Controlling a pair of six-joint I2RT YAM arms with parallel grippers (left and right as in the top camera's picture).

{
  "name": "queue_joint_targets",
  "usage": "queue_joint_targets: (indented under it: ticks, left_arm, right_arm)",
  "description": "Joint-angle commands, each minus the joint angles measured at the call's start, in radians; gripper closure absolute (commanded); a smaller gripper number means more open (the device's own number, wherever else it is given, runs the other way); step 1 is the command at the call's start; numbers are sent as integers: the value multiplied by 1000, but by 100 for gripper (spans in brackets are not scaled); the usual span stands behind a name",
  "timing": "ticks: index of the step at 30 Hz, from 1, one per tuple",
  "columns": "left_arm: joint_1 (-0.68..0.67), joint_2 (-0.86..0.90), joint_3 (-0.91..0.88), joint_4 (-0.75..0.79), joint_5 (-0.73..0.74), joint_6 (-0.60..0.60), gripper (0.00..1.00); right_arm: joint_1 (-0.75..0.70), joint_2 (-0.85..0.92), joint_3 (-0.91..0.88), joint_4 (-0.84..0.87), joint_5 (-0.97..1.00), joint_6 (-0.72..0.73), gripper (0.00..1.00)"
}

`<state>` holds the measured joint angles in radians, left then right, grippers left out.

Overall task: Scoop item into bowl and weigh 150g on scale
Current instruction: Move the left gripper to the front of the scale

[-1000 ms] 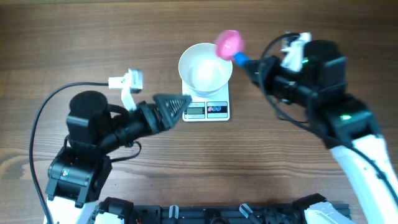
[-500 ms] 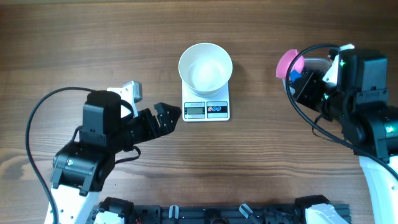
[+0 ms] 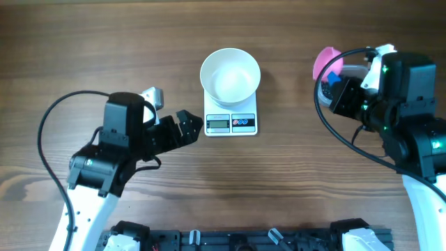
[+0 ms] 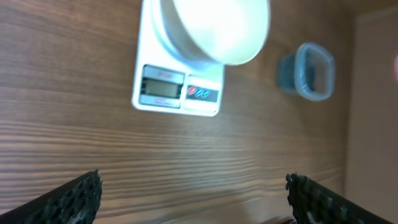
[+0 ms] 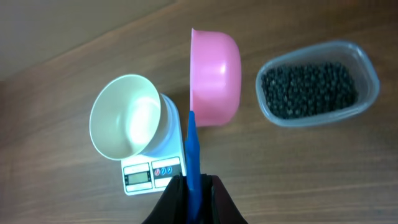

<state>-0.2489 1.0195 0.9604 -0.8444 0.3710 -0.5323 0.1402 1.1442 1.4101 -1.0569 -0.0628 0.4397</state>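
- L gripper (image 3: pixel 189 125): jaws spread wide, nothing between them, just left of the scale (image 3: pixel 231 123), over the table (image 3: pixel 104 42).
- R gripper (image 5: pixel 193 183): clamped tight on blue handle of the pink scoop (image 5: pixel 214 78); scoop cup turned on its side.
- bowl (image 3: pixel 230 75): white, sits on scale's rear part; display + btns show in front.
- beans (image 5: pixel 309 89): black heap in the clear tub (image 5: pixel 367 68), on R side, well apart from bowl.

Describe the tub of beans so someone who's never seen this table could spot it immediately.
On the wooden table, find the white scale carrying the white bowl; the tub sits apart on the side of the right arm. It is the only clear container, a rounded rectangle filled with small black beans, unlike the empty bowl or the pink scoop.
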Motion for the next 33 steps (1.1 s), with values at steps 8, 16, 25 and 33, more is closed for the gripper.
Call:
queue_joint_targets:
  ticks: [8, 16, 25, 33]
  left_arm:
    - [-62, 122, 7, -49, -70, 114, 0]
    - [-198, 196, 7, 2, -296, 122, 0]
    - [-369, 294, 7, 146, -446, 27, 0]
    - [-403, 377, 7, 176, -558, -134, 0]
  right_arm:
    - [-4, 54, 18, 12, 145, -138, 96]
    - [-4, 60, 18, -48, 146, -172, 96]
    - [-4, 60, 18, 82, 258, -200, 96]
    - [-4, 61, 18, 232, 355, -284, 96]
